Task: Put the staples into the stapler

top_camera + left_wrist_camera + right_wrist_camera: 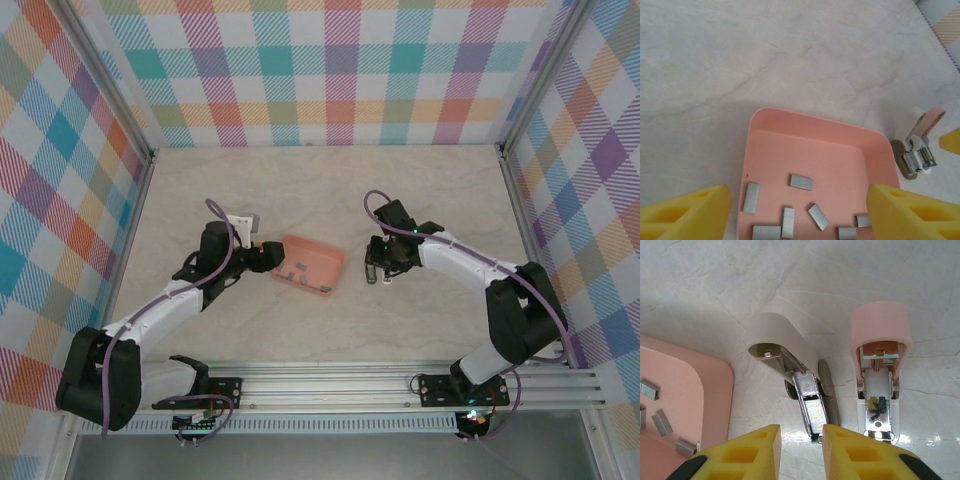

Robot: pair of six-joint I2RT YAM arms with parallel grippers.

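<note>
Well, from where I stand the staples (801, 182) are nearly all lying loose on the floor of the salmon-pink tray (810, 122). They are small grey strips, at least seven of them, scattered flat at different angles toward its near side. Another strip is already in the grey stapler (782, 335). The tray sits roughly in the middle of the pale marbled desk (330, 190), which has plaid walls (330, 70) on three sides. The left tool (799, 192) is at the tray's left end with its yellow fingers (685, 212) spread wide, one to either side of the tray's near part. One finger is just outside the left wall and the other overlaps the right rim, though I cannot tell whether either actually touches the plastic. Two staplers stand on the desk just to the right of the tray, close to its corner but apart from it, and both have been swung open. One is grey-beige and the other is pink with a white base, with the spring and pusher showing inside the covers. The right tool (801, 432) is nearly pressed together, its two yellow fingers still a little apart and empty above the end of the grey stapler's shiny metal rail (810, 410).
</note>
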